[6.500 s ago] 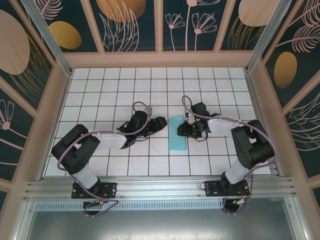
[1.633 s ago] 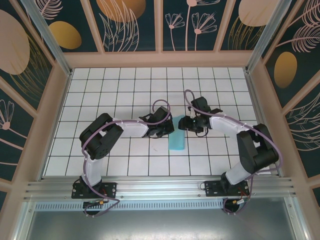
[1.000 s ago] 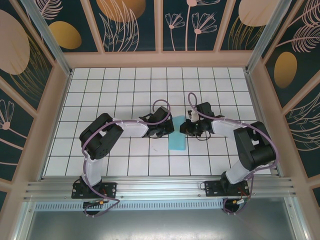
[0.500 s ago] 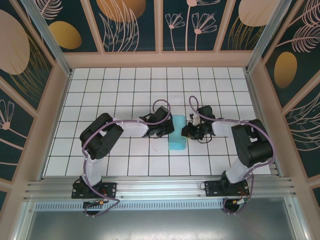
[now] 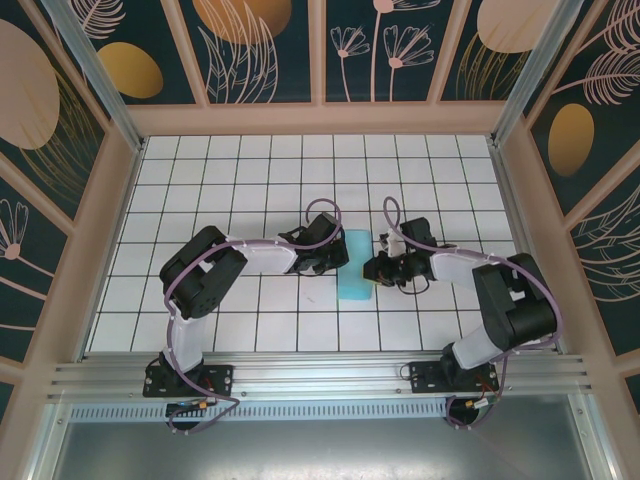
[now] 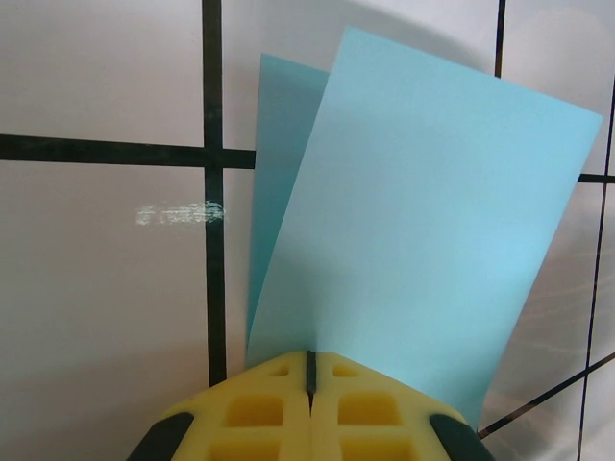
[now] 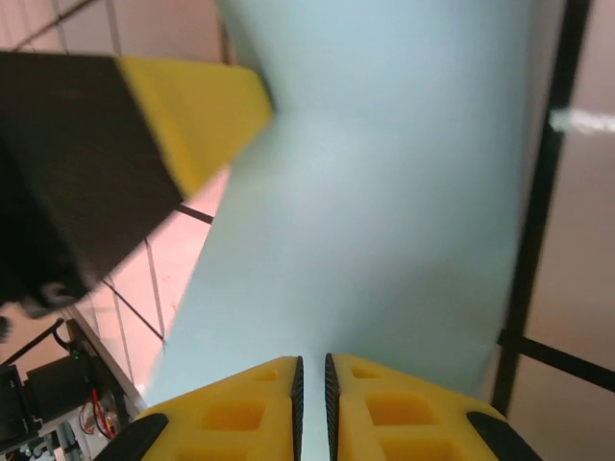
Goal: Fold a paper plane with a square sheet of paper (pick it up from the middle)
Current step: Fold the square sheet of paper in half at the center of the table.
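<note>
The square sheet of paper (image 5: pixel 355 276) is a light-blue folded strip in the middle of the white grid table (image 5: pixel 250 180), between my two grippers. My left gripper (image 5: pixel 338 256) is at its left edge. In the left wrist view, this gripper (image 6: pixel 309 357) is shut on the paper (image 6: pixel 423 221). The upper layer rises off a lower layer (image 6: pixel 282 144). My right gripper (image 5: pixel 373 268) is at the paper's right edge. In the right wrist view, its jaws (image 7: pixel 310 370) are slightly open above the paper (image 7: pixel 384 192). The left gripper's yellow finger (image 7: pixel 192 106) shows beyond.
Beige frame walls (image 5: pixel 320 118) with dark floral panels enclose the table on three sides. An aluminium rail (image 5: pixel 320 375) runs along the near edge by the arm bases. Both arms reach inward, with purple cables looping over their wrists.
My right gripper has slid toward the near side along the paper's right edge. The left gripper has come down and closed on the left edge, and the paper's near end now looks rounded and lifted.
</note>
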### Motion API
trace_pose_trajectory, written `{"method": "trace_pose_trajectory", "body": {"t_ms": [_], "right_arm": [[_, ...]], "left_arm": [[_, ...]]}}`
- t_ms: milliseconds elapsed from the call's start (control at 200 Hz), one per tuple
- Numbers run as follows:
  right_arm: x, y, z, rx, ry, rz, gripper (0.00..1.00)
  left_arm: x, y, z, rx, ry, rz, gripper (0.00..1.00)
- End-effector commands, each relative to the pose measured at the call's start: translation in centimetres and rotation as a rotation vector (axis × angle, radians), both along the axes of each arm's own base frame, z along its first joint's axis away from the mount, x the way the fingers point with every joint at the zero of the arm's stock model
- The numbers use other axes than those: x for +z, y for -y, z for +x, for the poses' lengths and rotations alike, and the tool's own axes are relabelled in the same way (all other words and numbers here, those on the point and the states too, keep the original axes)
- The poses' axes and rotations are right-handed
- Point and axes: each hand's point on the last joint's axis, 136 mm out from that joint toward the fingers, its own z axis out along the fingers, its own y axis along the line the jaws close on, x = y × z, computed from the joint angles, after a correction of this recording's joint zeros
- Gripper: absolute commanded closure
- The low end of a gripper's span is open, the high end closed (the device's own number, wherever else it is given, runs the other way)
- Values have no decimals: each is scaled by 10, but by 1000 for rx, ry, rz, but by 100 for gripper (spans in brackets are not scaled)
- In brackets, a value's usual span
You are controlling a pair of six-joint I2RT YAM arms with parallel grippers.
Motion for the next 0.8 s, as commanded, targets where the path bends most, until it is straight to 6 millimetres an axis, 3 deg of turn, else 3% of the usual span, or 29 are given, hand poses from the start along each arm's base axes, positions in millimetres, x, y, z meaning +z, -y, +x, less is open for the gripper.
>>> {"method": "trace_pose_trajectory", "body": {"t_ms": [0, 135, 350, 415, 711, 791], "right_arm": [[-20, 5, -10, 13, -37, -20, 83], [-26, 11, -13, 6, -47, -59, 83], [12, 0, -15, 43, 14, 41, 82], [15, -4, -20, 57, 8, 71, 82], [-24, 9, -41, 30, -88, -2, 82], [-24, 13, -41, 19, -87, -29, 82]], "left_arm": [[-48, -25, -24, -16, -107, 141, 100], [-48, -25, -24, -16, -106, 142, 100], [-47, -24, -24, -20, -105, 141, 100], [-48, -24, -24, -21, -105, 141, 100], [-49, -24, -25, -23, -109, 140, 100], [-49, -23, -25, -25, -109, 139, 100]]}}
